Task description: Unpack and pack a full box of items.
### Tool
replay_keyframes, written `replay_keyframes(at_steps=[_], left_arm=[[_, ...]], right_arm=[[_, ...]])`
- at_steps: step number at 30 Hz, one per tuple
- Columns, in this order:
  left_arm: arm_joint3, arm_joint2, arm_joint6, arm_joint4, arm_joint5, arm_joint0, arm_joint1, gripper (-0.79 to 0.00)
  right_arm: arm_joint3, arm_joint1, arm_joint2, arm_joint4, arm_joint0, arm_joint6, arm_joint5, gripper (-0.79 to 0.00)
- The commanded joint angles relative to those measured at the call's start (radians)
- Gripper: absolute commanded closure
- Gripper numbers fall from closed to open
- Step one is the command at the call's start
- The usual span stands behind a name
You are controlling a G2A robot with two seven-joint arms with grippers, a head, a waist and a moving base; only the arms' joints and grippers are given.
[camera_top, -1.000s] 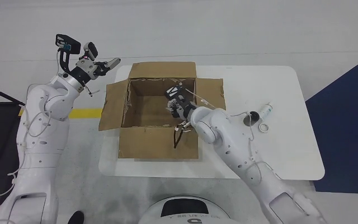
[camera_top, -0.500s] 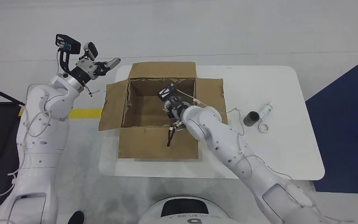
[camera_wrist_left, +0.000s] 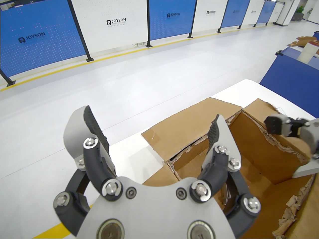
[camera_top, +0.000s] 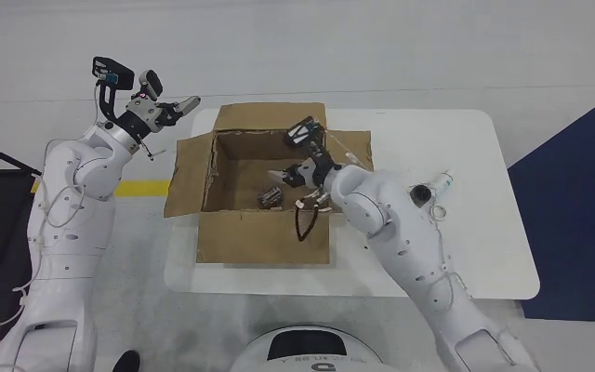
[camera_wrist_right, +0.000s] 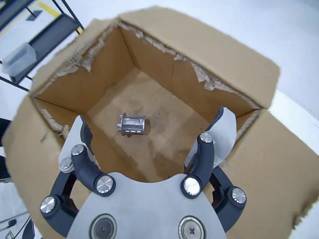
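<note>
- An open cardboard box (camera_top: 263,240) stands on the white table (camera_top: 446,260) with all four flaps folded outward. The torn edges along its rim are ragged.
- One silver metal cylinder (camera_wrist_right: 132,125), slotted along its side and flanged at one end, lies on its side on the box floor. From above, it (camera_top: 271,196) lies about midway from left to right, near the wall closest to the robot.
- The right gripper (camera_wrist_right: 152,116) hangs over the box opening and is tilted down into it, fingers spread wide with nothing between them. The cylinder lies on the floor below, clear of both pads. In the top view this gripper (camera_top: 286,175) sits over the interior, just beyond the cylinder and slightly to its right.
- The left gripper (camera_wrist_left: 152,115) is held up outside the box, beyond the table's far left corner, with its fingers also spread and empty. From above, it (camera_top: 182,104) is near the box's far left corner but not touching the cardboard.
- Three small items lie close together on the table to the right of the box. They are a dark canister (camera_top: 421,193), a pale tube (camera_top: 443,180) (possibly a syringe, though it is too small to be sure) and a white ring (camera_top: 439,212).
</note>
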Motion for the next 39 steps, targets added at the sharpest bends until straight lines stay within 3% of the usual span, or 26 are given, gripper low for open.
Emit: replay_keyframes(at_steps=[1,7,11,16,19,23,25,28,30,36,39], left_arm=[[0.0,0.0,0.0,0.0,0.0,0.0,0.0,-0.785],[0.0,0.0,0.0,0.0,0.0,0.0,0.0,-0.785],[0.0,0.0,0.0,0.0,0.0,0.0,0.0,-0.785],[0.0,0.0,0.0,0.0,0.0,0.0,0.0,-0.785],[0.0,0.0,0.0,0.0,0.0,0.0,0.0,-0.785],[0.0,0.0,0.0,0.0,0.0,0.0,0.0,-0.785],[0.0,0.0,0.0,0.0,0.0,0.0,0.0,-0.785],[0.0,0.0,0.0,0.0,0.0,0.0,0.0,-0.785],[0.0,0.0,0.0,0.0,0.0,0.0,0.0,-0.785],[0.0,0.0,0.0,0.0,0.0,0.0,0.0,-0.785],[0.0,0.0,0.0,0.0,0.0,0.0,0.0,-0.785]], right_arm=[[-0.157,0.019,0.129,0.048,-0.105,-0.01,-0.034,-0.785],[-0.378,0.058,0.5,0.2,-0.388,-0.082,-0.157,-0.785],[-0.31,0.073,0.737,0.298,-0.49,-0.103,-0.2,-0.785],[-0.213,0.085,0.889,0.357,-0.522,-0.084,-0.185,-0.785],[-0.163,0.092,0.919,0.344,-0.507,-0.03,-0.113,-0.785],[-0.111,0.102,0.885,0.198,-0.445,0.056,0.033,-0.733],[-0.099,0.106,0.846,0.122,-0.425,0.097,0.048,-0.782],[-0.079,0.112,0.798,0.074,-0.407,0.164,0.02,-0.77],[-0.061,0.115,0.768,0.046,-0.391,0.208,0.032,-0.723],[-0.011,0.122,0.676,-0.086,-0.329,0.3,0.062,-0.409],[0.021,0.122,0.652,-0.099,-0.296,0.314,0.091,-0.363]])
